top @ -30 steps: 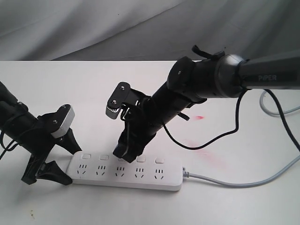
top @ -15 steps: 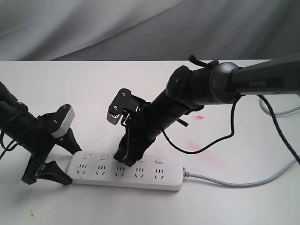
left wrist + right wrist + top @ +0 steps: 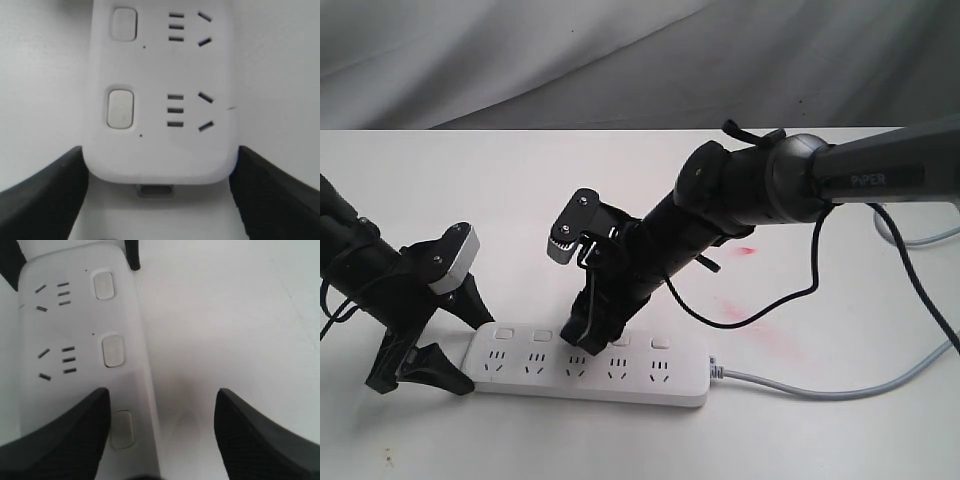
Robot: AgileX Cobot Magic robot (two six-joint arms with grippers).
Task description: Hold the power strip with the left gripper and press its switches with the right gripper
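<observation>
The long white power strip (image 3: 620, 375) lies flat on the white table. My left gripper (image 3: 472, 352), with its light grey block (image 3: 460, 262), is shut on the strip's left end, one black finger on each long side. The left wrist view shows that end (image 3: 160, 75) between the fingers (image 3: 45, 200). My right gripper (image 3: 585, 332) is open, its tips down at the third switch, which it hides. In the right wrist view one finger (image 3: 65, 440) lies over the strip beside a switch (image 3: 121, 429), and the other finger (image 3: 265, 440) is over bare table.
The strip's thin grey cord (image 3: 820, 390) runs off to the right. A black cable (image 3: 760, 312) loops down from the right arm above faint red stains (image 3: 745, 310). Another grey cable (image 3: 910, 238) lies far right. Grey cloth hangs behind the table.
The right gripper has dropped a little closer onto the strip. The left gripper and the strip have not moved.
</observation>
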